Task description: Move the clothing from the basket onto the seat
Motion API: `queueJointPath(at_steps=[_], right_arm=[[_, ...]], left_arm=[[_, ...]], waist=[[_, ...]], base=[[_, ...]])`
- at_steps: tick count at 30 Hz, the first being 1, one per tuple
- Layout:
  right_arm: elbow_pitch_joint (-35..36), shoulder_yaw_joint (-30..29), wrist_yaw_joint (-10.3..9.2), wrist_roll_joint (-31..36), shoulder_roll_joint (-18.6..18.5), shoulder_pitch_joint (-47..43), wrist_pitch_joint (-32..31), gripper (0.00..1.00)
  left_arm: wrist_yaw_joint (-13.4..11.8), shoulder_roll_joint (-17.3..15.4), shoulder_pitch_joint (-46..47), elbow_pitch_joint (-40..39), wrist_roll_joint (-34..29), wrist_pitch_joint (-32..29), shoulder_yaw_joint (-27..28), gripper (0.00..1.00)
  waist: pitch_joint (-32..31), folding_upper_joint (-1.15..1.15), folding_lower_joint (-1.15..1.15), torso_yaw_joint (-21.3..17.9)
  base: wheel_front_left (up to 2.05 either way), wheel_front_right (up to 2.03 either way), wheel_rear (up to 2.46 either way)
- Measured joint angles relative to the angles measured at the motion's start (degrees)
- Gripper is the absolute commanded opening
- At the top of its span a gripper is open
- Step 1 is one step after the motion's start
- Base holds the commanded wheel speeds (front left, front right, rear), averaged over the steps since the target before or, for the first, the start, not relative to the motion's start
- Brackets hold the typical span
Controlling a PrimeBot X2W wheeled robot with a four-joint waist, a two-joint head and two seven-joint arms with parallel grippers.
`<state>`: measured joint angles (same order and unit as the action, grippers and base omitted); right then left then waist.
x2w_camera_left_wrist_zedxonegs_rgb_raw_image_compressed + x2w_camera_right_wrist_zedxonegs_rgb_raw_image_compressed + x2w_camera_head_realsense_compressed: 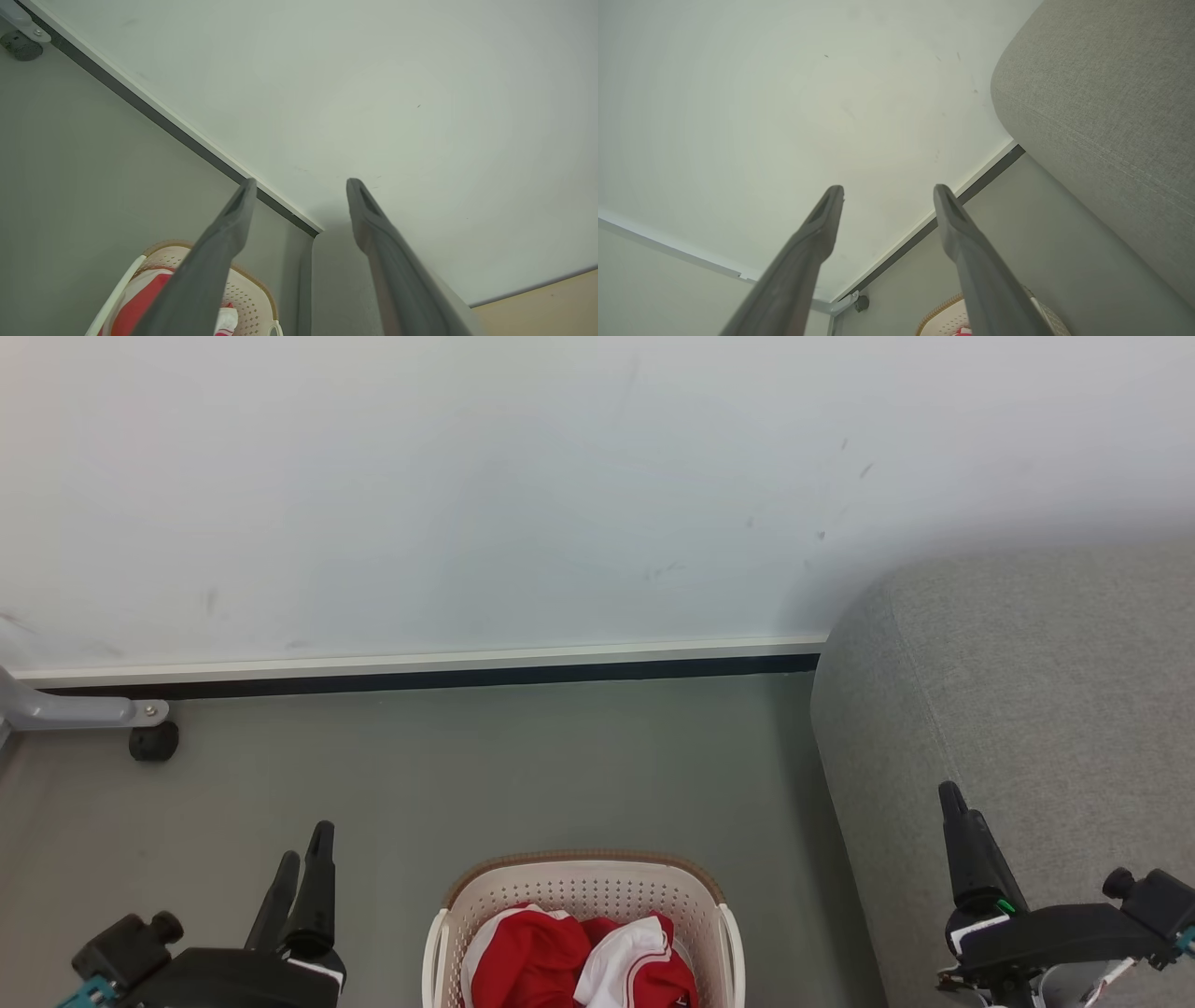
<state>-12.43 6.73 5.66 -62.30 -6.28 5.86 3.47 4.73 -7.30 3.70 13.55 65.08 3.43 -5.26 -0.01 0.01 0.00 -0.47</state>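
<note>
You face a white wall [467, 476], lightly scuffed, with a pale skirting board [420, 663] over a dark strip at its foot; grey floor [467, 775] runs from there to you. The basket [583, 861] sits on the floor at near centre; the clothing [532, 961] lies heaped inside it, red with white panels; the seat [1027, 691], grey upholstery, rises on the right, near the basket but apart. At far left, a grey metal leg [75, 711] rests on a black castor [154, 743]. Your left gripper [302, 182] and right gripper [888, 188] hover near; both jaws stand wide, holding nothing.
</note>
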Motion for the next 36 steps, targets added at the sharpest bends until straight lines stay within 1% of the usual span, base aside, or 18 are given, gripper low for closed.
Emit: queueJointPath(at_steps=[5, 7, 9, 12, 18, 19, 36], right_arm=[[0.21, 1.57, -1.12, 4.88, -0.63, 0.72, 0.93, 1.0], [0.14, 2.23, -1.26, 6.6, -0.89, 0.72, 1.24, 1.0], [0.02, 2.89, -2.11, 8.77, -1.14, 0.74, 1.75, 1.0], [-0.05, 3.65, -2.7, 11.15, -1.34, 0.88, 2.26, 1.0], [0.18, 5.65, -3.19, 16.53, -1.77, 1.85, 3.74, 1.0], [0.23, 5.9, -3.22, 17.09, -1.91, 1.87, 3.78, 1.0], [1.08, 9.47, -4.7, 29.75, -2.94, 2.97, 7.3, 1.0]], left_arm=[[-1.51, -1.03, 0.64, -0.3, -5.86, 1.05, -1.53, 1.0], [-1.98, -1.33, 0.74, -0.48, -7.59, 1.31, -2.09, 1.0], [-2.29, -1.43, 0.76, -0.64, -9.24, 1.79, -2.54, 1.0], [-2.79, -1.67, 0.81, -0.81, -11.61, 2.3, -3.14, 1.0], [-3.34, -2.16, 1.24, -1.11, -16.47, 3.78, -4.54, 1.0], [-3.76, -2.2, 1.32, -1.2, -16.95, 3.88, -4.71, 1.0], [-4.8, -3.38, 1.72, -2.46, -28.29, 7.34, -7.08, 1.0]], waist=[[0.02, 0.0, 0.0, -0.02], [0.03, 0.0, 0.0, -0.02], [0.03, 0.0, 0.0, -0.02], [0.04, 0.0, 0.0, -0.02], [-0.03, 0.0, 0.0, 0.0], [-0.05, 0.0, 0.0, 0.0], [-0.27, 0.0, 0.0, -0.1]], base=[[0.0, 0.0, 0.0], [0.0, 0.0, 0.0], [0.0, 0.0, 0.0], [0.0, 0.0, 0.0], [0.0, 0.0, 0.0], [0.0, 0.0, 0.0], [0.0, 0.0, 0.0]])
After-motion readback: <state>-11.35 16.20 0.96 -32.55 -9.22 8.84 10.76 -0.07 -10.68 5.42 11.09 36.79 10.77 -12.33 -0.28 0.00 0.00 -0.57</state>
